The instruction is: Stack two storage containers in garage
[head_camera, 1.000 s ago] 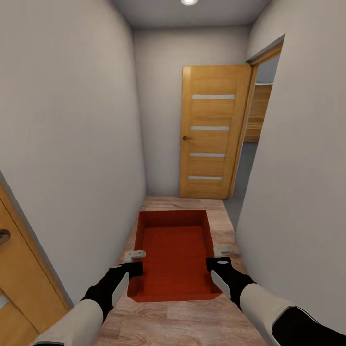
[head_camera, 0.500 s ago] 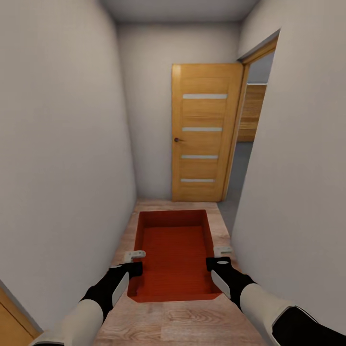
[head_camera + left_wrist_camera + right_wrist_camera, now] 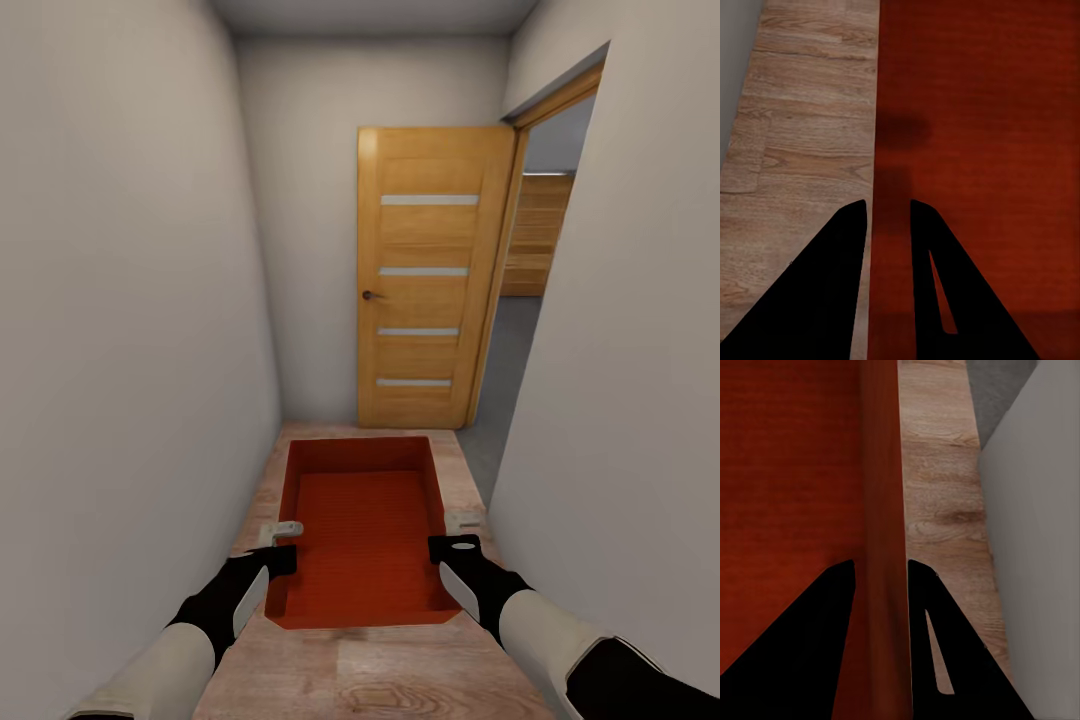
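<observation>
One orange-red topless storage container (image 3: 362,530) hangs level in front of me over light wood plank flooring, held by its two long side walls. My left gripper (image 3: 282,543) is shut on its left wall; the left wrist view has that thin wall (image 3: 889,150) pinched at the left gripper (image 3: 888,206). My right gripper (image 3: 460,533) is shut on the right wall, and in the right wrist view the wall (image 3: 881,472) runs between the dark fingers of the right gripper (image 3: 880,564). The container is empty inside.
I am in a narrow corridor between a white wall on the left (image 3: 120,300) and another on the right (image 3: 620,380). Ahead, a wooden door (image 3: 430,280) stands open beside a doorway (image 3: 535,260); grey floor (image 3: 505,390) and wooden planks show through it.
The view has advanced down the corridor and turned slightly; the wooden door at the near left has left the picture. The container and both grippers keep the same hold.
</observation>
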